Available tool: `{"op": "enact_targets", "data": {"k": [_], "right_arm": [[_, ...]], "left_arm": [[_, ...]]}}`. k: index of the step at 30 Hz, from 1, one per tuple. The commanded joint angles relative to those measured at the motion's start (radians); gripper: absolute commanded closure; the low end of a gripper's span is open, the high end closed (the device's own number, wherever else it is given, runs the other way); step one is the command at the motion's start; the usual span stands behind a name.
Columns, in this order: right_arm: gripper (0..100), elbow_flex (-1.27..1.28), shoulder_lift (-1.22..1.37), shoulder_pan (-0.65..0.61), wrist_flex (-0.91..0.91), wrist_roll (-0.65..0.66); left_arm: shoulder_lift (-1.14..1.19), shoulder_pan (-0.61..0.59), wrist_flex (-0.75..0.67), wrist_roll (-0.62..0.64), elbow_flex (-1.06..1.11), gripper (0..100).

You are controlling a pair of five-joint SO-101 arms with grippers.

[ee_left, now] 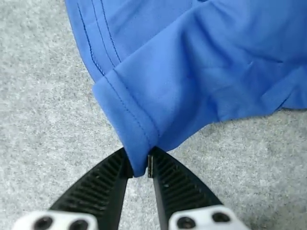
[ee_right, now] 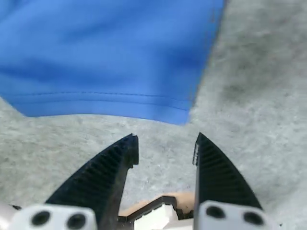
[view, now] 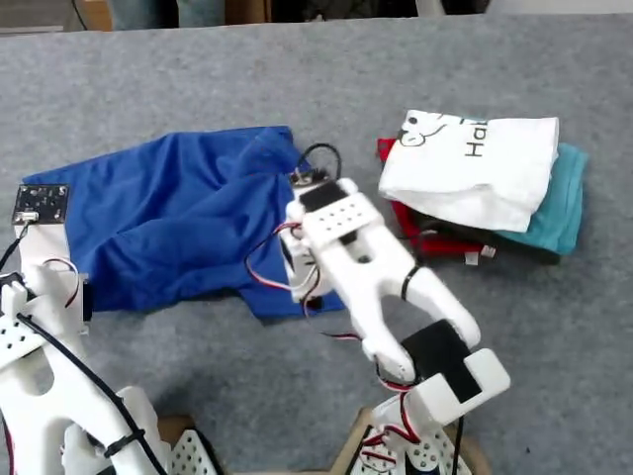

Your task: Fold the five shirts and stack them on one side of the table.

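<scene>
A blue shirt [view: 178, 213] lies loosely spread on the left half of the grey table [view: 514, 317]. My left gripper [ee_left: 139, 165] is shut on a folded hem corner of the blue shirt [ee_left: 192, 72], at the shirt's left side where my left arm [view: 40, 247] stands. My right arm [view: 341, 237] hangs over the shirt's lower right corner. There my right gripper [ee_right: 165, 146] is open just above the table, a short way off the hem of the blue shirt [ee_right: 110, 52], with nothing between its fingers.
At the right side stands a stack of folded shirts: a white one [view: 475, 168] on top, a teal one [view: 566, 210] below, then a red one [view: 410, 220] and a dark one underneath. Bare table surrounds the stack.
</scene>
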Motion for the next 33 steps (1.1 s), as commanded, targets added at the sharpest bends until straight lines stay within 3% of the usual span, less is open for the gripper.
{"op": "enact_targets", "data": {"k": [1,20,26,33], "right_arm": [[79.8,0.025,-0.051,-0.018,-0.049,-0.012],[80.0,0.196,-0.051,0.003,-0.307,-0.009],[80.0,0.157,-0.061,0.1,-0.229,-0.005],[80.0,0.058,-0.058,0.106,-0.129,-0.005]], "left_arm": [[-0.023,-0.005,-0.014,0.009,-0.01,97],[-0.023,-0.007,-0.014,0.008,-0.01,97],[-0.023,-0.007,-0.012,0.005,-0.012,97],[-0.023,-0.007,-0.014,0.006,-0.013,97]]}}
